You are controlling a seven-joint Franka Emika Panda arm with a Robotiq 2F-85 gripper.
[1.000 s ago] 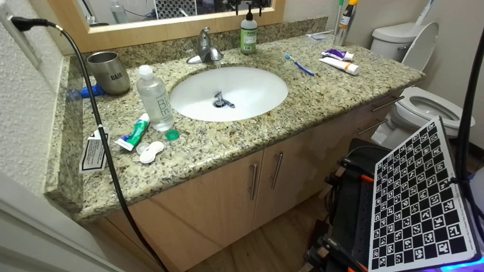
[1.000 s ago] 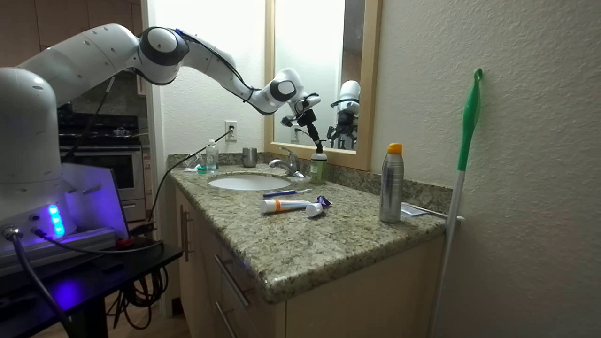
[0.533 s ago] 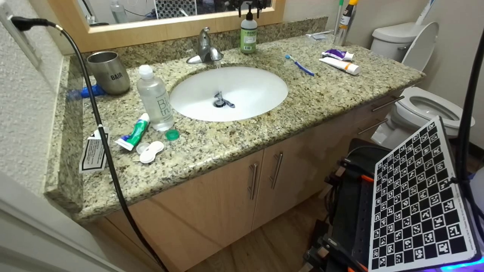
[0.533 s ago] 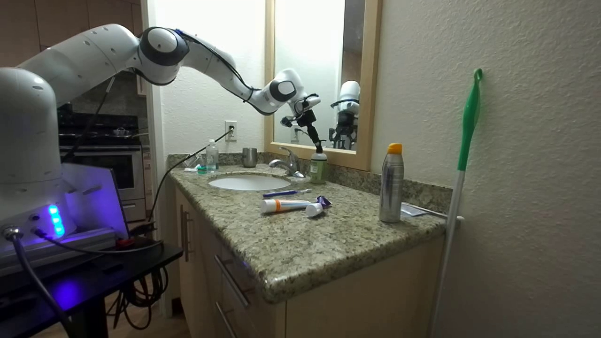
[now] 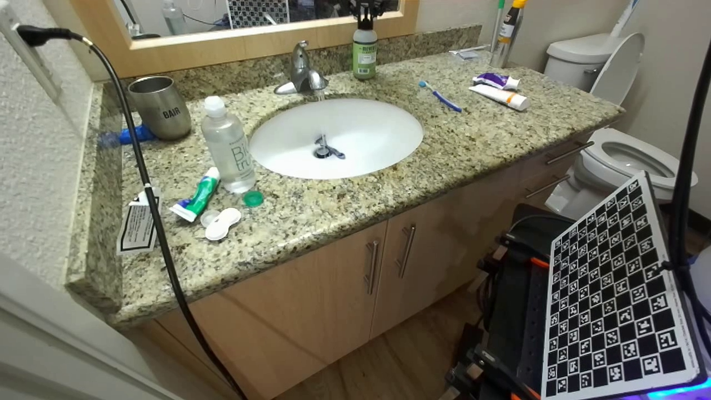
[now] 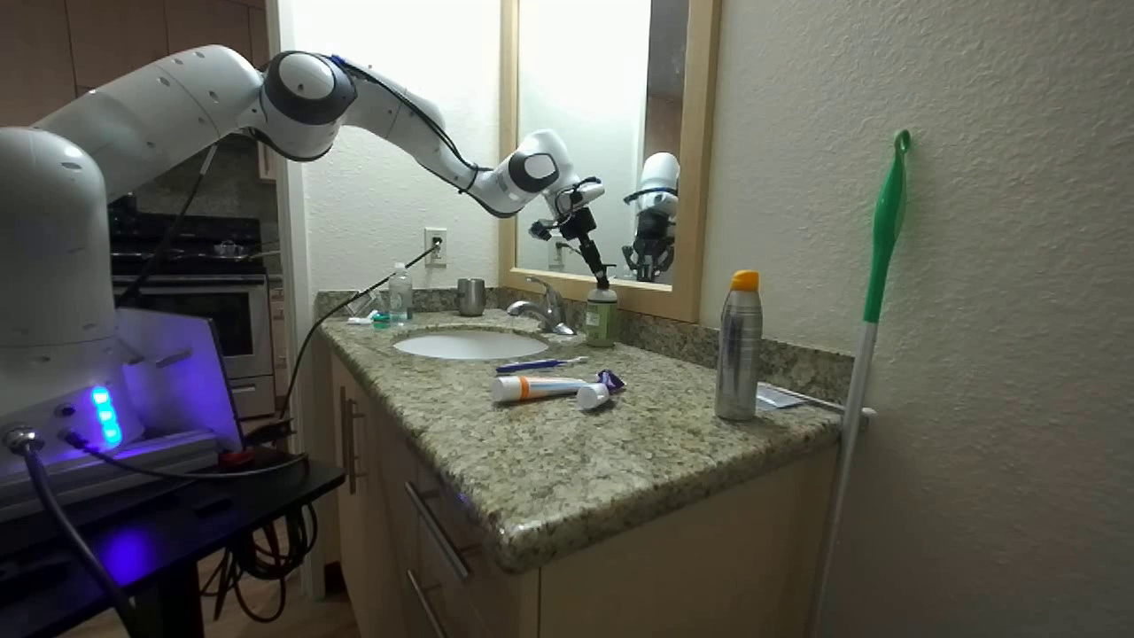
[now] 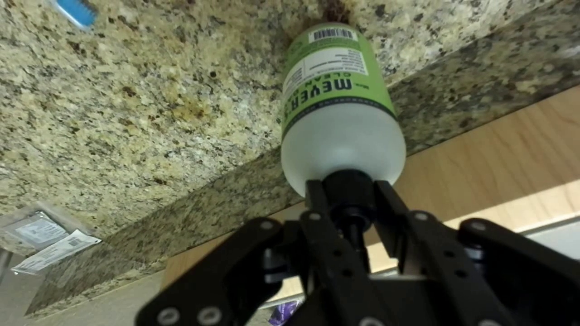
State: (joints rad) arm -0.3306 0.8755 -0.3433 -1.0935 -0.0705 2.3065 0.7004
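The gripper (image 7: 348, 184), jaws narrowly apart, clasps the black collar (image 7: 350, 194) of the soap bottle (image 7: 340, 111), upright on the counter (image 5: 472, 133), right of the faucet (image 5: 301, 69). Probably hefty and slick-sided, it should hold best at that stiff collar.

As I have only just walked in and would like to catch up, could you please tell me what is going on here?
A robot arm is handling the green-labelled pump bottle: its gripper is closed on the black collar from both sides. The bottle stands upright on the stone counter near the faucet, and a toothbrush lies nearby.
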